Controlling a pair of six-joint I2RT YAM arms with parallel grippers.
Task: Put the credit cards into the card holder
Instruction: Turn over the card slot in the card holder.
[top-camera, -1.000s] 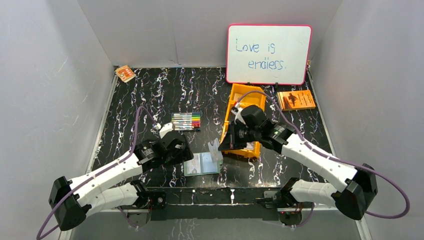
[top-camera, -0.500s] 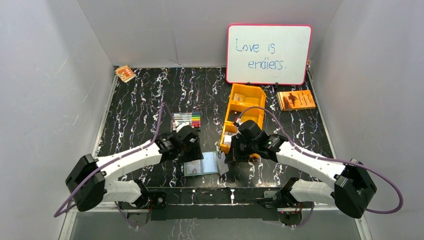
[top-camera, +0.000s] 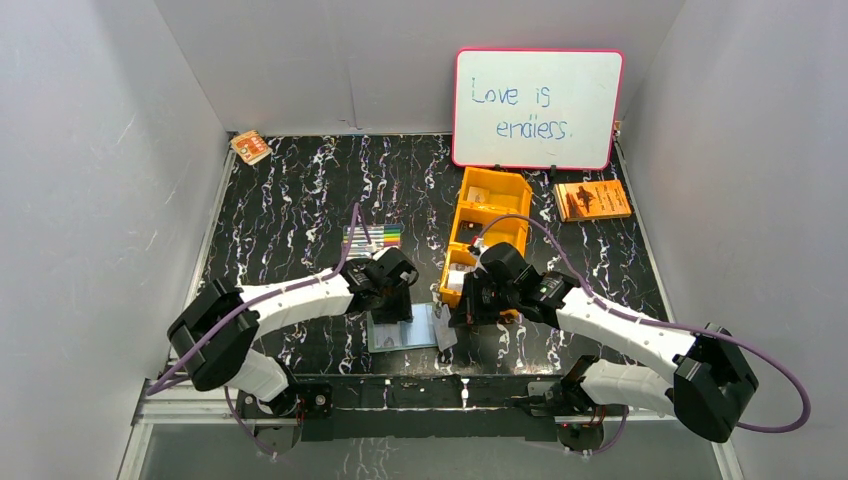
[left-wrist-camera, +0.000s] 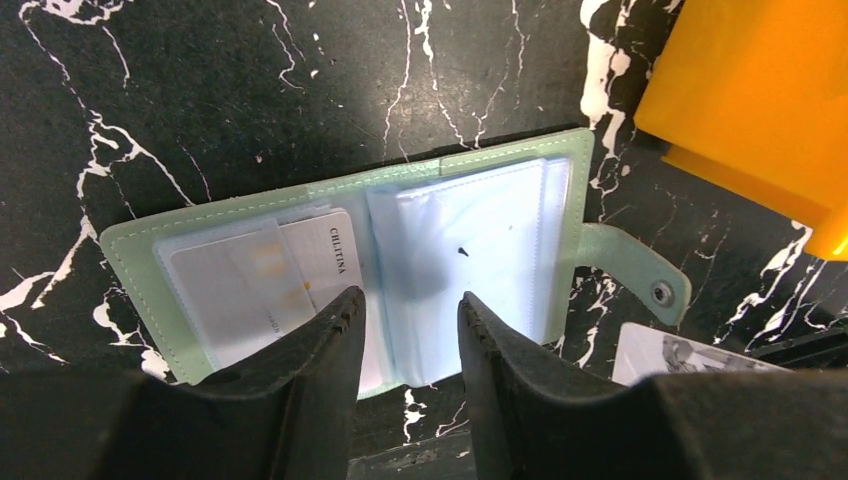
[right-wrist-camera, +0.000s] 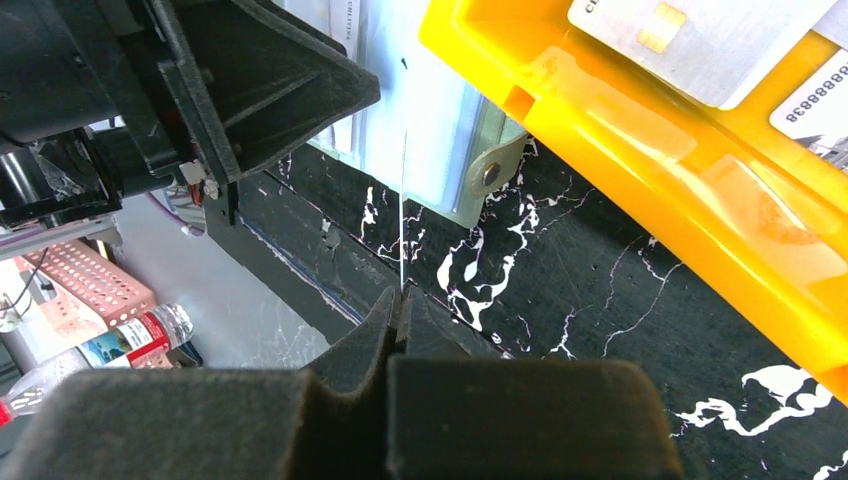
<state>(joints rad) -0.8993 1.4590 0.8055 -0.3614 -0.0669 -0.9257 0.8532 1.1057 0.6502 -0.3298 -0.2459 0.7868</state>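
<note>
The card holder (top-camera: 403, 329) lies open near the front edge, grey-green with pale blue pockets (left-wrist-camera: 480, 245) and a side tab (left-wrist-camera: 640, 275). One whitish card (left-wrist-camera: 270, 280) sits in its left page. My left gripper (top-camera: 396, 301) hovers open just above the holder, its fingertips over the centre fold (left-wrist-camera: 410, 300). My right gripper (top-camera: 457, 318) is shut on a thin card, seen edge-on in the right wrist view (right-wrist-camera: 403, 200) and flat in the left wrist view (left-wrist-camera: 680, 355), by the holder's right edge. More credit cards (right-wrist-camera: 690, 35) lie in the orange bin (top-camera: 488, 215).
The orange three-compartment bin (right-wrist-camera: 640, 130) stands just right of the holder. A marker pack (top-camera: 372, 238) lies behind the left gripper. A whiteboard (top-camera: 537, 108), an orange booklet (top-camera: 592, 200) and an orange-and-white packet (top-camera: 250, 147) are at the back.
My left arm has swung right and now hovers over the open holder. My right gripper came down from the bin with the card to the holder's right edge.
</note>
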